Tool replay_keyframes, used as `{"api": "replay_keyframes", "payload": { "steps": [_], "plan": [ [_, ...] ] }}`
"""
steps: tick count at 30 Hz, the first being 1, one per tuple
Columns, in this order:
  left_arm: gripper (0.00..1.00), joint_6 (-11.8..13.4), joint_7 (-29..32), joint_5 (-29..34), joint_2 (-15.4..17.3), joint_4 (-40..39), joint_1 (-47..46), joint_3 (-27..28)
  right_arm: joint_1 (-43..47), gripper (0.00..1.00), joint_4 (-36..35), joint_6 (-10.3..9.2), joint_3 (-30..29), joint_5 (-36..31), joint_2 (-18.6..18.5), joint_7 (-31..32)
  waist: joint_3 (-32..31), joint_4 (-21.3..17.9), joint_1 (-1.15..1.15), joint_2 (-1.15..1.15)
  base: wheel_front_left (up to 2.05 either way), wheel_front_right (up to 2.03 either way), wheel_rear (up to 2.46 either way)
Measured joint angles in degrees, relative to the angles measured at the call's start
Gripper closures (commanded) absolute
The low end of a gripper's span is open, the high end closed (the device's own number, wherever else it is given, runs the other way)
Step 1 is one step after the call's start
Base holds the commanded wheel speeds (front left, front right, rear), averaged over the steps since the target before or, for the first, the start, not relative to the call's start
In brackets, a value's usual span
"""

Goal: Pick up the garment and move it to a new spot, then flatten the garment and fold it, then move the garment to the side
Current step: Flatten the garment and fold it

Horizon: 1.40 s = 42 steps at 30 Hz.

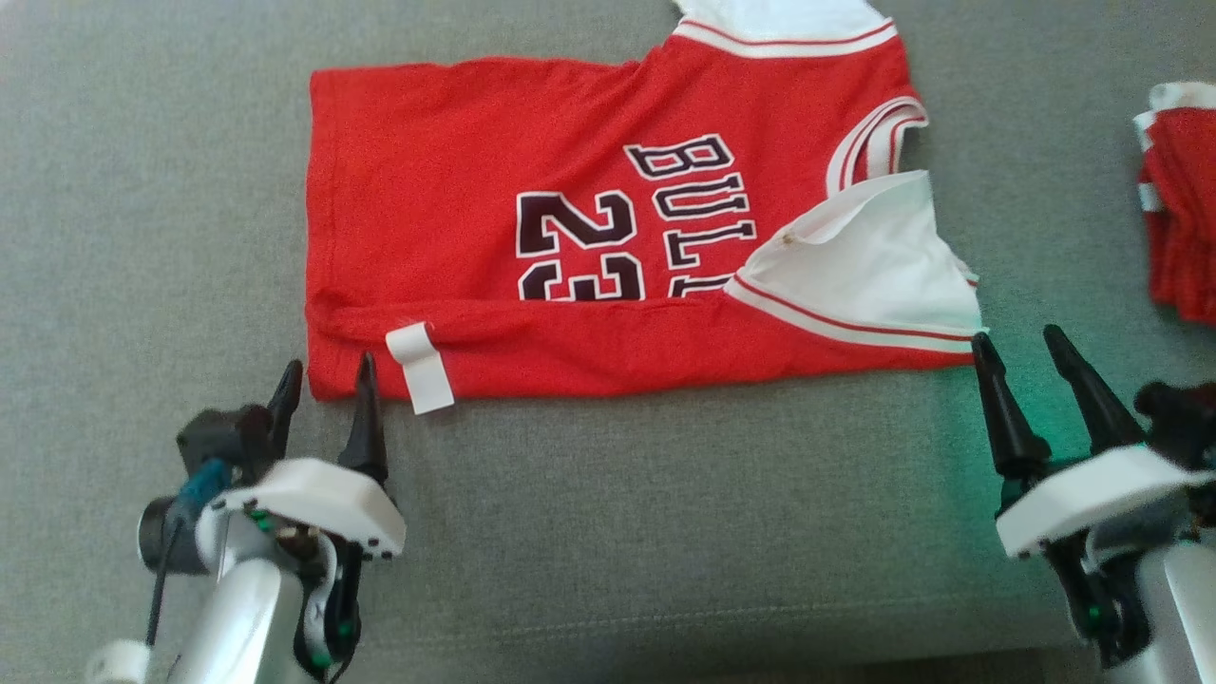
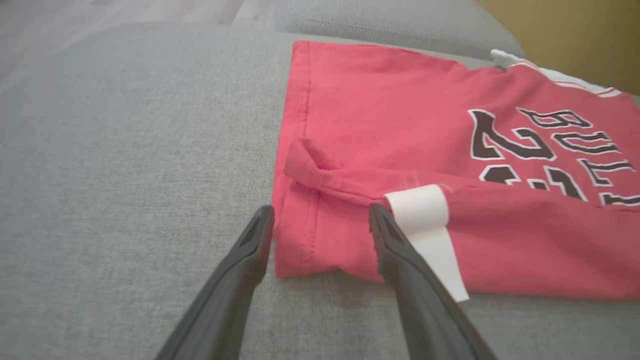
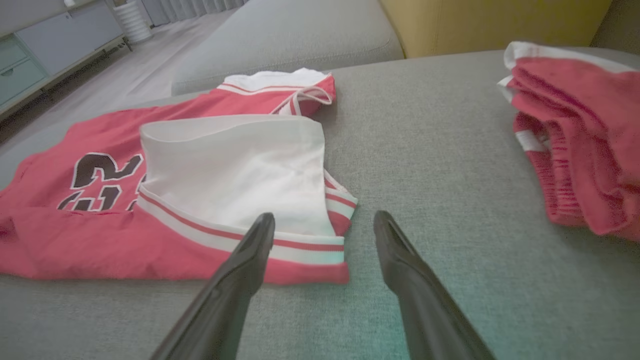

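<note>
The garment [image 1: 456, 209] is a red basketball jersey with "BULLS 23" lettering and white sleeves, lying spread on grey upholstery. Its near long edge is folded up over the number, and a white label [image 1: 420, 368] sticks out of that fold. My left gripper [image 1: 326, 380] stands open at the garment's near left corner [image 2: 300, 250], one finger on each side of it. Over at the near right corner, my right gripper [image 1: 1019, 344] is open by the folded white sleeve [image 3: 240, 170]. In the right wrist view the sleeve's trimmed corner [image 3: 320, 255] lies between the fingers. Neither gripper holds anything.
A second bundle of red and white cloth [image 1: 1178, 209] lies at the right edge, seen also in the right wrist view as red cloth [image 3: 575, 135]. The grey cushion [image 1: 665, 513] runs bare in front of the garment. A seam [image 1: 617, 632] marks its near edge.
</note>
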Motion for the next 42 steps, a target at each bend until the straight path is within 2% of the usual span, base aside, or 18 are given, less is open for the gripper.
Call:
{"api": "replay_keyframes", "payload": {
  "steps": [6,13,14,15,16,17,22,27,37,38,39,40,42],
  "plan": [
    [0.00,-1.46,2.24,-3.23,-0.79,4.43,-3.75,0.75,-5.27,0.00,4.91,0.00,1.19,1.05,-1.15,3.36,3.04,0.71,0.00,0.00,0.00,0.00,0.00],
    [0.00,-3.02,4.71,-4.98,-0.91,5.27,-5.52,0.42,-8.59,0.00,9.92,0.00,3.02,3.34,-1.10,7.49,4.40,1.56,0.00,0.00,0.00,0.00,0.00],
    [0.08,-3.03,4.74,-4.98,-0.91,5.13,-5.53,0.26,-9.05,0.00,10.35,0.00,3.09,3.85,-1.10,7.93,4.47,1.69,0.00,0.00,0.00,0.00,0.00],
    [0.61,-3.01,5.00,-4.97,-0.91,4.90,-5.54,0.11,-9.43,0.26,10.40,0.00,3.09,4.26,-1.10,7.94,4.55,1.83,0.00,0.00,0.00,0.00,0.00],
    [1.00,-3.01,5.22,-4.91,-0.81,4.74,-5.54,-0.02,-9.84,0.64,10.59,0.00,3.10,4.50,-1.04,8.14,4.61,1.96,0.00,0.00,0.00,0.00,0.00],
    [1.00,-3.02,5.23,-4.91,-0.71,4.67,-5.52,-0.31,-10.18,1.00,10.83,0.00,3.07,5.08,-0.92,8.47,4.60,2.09,0.00,0.00,0.00,0.00,0.00],
    [1.00,-3.13,5.20,-4.27,-0.25,3.49,-4.85,-1.08,-9.57,1.00,10.63,0.00,2.75,6.35,-0.41,8.53,3.92,2.47,0.00,0.00,0.00,0.00,0.00],
    [1.00,-2.86,5.34,-3.90,0.92,1.20,-2.40,-1.24,-5.31,1.00,8.16,0.00,0.84,6.98,0.41,8.26,2.27,2.54,0.00,0.00,0.00,0.00,0.00],
    [1.00,-0.46,10.43,-5.58,3.60,-4.48,9.61,-0.60,9.05,1.00,-1.35,0.00,-2.86,6.61,4.04,12.36,-4.12,1.67,0.00,0.00,0.00,0.00,0.00],
    [0.52,-0.31,10.79,-5.67,3.61,-4.65,10.81,-0.59,10.15,0.95,-1.74,0.00,-2.91,6.60,4.38,12.77,-4.64,1.59,0.00,0.00,0.00,0.00,0.00],
    [0.00,-0.04,11.15,-6.03,3.64,-4.75,11.82,-0.58,11.18,0.51,-2.10,0.00,-2.97,6.34,4.68,13.01,-5.10,1.49,0.00,0.00,0.00,0.00,0.00],
    [0.00,0.18,11.33,-6.16,3.65,-4.79,12.62,-0.57,11.89,0.00,-2.45,0.00,-3.04,6.04,4.98,13.16,-5.49,1.36,0.00,0.00,0.00,0.00,0.00],
    [0.00,0.68,11.25,-6.17,3.78,-4.88,13.46,-0.34,12.35,0.00,-3.26,0.00,-3.52,5.69,5.27,12.76,-6.03,1.12,0.00,0.00,0.00,0.00,0.00]
  ]
}}
